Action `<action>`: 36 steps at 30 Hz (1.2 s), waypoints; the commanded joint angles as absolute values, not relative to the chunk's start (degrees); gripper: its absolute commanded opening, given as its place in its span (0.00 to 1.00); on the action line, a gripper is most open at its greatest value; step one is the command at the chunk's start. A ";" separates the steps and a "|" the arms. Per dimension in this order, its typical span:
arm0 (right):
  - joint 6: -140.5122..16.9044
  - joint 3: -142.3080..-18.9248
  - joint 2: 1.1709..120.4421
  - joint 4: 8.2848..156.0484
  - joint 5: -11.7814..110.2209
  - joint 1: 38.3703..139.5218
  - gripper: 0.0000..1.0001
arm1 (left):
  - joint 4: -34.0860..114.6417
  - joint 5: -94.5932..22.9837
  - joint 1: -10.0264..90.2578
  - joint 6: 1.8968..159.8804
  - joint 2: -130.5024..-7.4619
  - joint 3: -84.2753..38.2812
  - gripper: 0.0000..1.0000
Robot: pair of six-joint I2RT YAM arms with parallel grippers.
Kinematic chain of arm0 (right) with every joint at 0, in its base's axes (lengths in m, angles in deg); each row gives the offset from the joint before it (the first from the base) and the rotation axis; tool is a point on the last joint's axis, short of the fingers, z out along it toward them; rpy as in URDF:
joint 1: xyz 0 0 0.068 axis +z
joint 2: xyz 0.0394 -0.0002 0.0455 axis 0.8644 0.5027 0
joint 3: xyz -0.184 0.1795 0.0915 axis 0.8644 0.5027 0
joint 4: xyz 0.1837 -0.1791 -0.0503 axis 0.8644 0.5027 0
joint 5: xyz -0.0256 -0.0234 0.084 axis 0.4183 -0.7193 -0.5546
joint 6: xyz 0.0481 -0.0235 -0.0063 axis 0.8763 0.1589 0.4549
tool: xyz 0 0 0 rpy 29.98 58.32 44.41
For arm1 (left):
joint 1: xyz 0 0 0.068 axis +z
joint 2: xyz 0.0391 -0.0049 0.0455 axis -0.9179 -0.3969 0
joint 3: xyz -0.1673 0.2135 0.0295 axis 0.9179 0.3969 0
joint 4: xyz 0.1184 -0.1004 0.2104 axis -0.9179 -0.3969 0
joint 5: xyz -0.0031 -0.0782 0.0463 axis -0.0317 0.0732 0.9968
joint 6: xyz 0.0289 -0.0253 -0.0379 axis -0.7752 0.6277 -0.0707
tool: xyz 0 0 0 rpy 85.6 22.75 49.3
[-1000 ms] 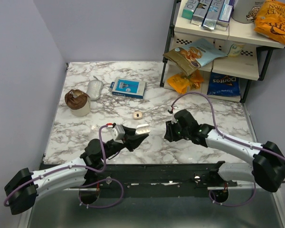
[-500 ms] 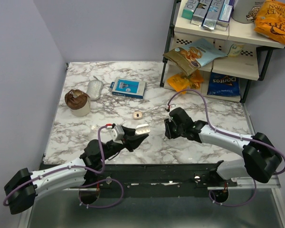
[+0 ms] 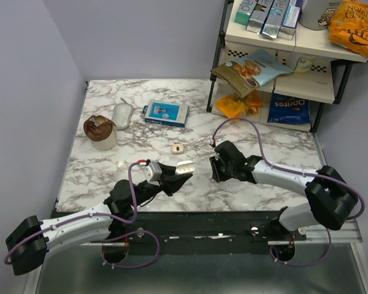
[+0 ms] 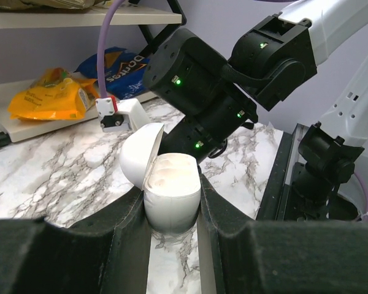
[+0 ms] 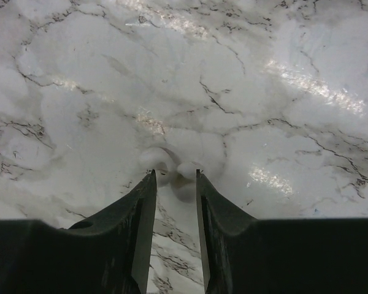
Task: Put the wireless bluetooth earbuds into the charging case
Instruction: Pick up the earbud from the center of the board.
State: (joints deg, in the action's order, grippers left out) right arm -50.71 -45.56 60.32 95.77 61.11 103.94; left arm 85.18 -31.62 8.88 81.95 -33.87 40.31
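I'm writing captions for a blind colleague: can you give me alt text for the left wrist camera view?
A white oval charging case, lid hinged open, stands upright clamped between the left gripper's two black fingers over a marble table. Just behind it looms the right arm's black wrist; snack bags sit on a shelf at far left.

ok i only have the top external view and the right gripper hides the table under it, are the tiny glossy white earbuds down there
observer: yes, the right wrist view shows the tiny glossy white earbuds on the marble table at the tips of the right gripper, one in the gap between its fingers
operator: pinched yet
observer: not yet, the fingers stand narrowly apart beside it
operator: and the case lid
observer: the left wrist view shows the white oval plastic charging case clamped in the left gripper, lid hinged open
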 commanded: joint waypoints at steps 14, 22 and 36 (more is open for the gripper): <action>-50.25 -46.64 61.21 95.64 64.68 106.93 0.40 | 85.64 -30.62 7.99 81.88 -33.13 40.38 0.00; -50.34 -47.70 59.88 96.51 67.23 106.75 0.43 | 85.20 -30.53 7.99 81.70 -32.51 40.21 0.00; -52.36 -48.49 63.75 96.42 64.51 106.93 0.41 | 85.11 -30.36 7.73 81.79 -32.60 40.38 0.00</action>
State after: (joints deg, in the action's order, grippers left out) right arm -50.95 -46.50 62.27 96.23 65.42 106.60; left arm 84.65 -31.16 8.07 81.98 -32.56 40.31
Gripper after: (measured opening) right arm 0.415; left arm 0.373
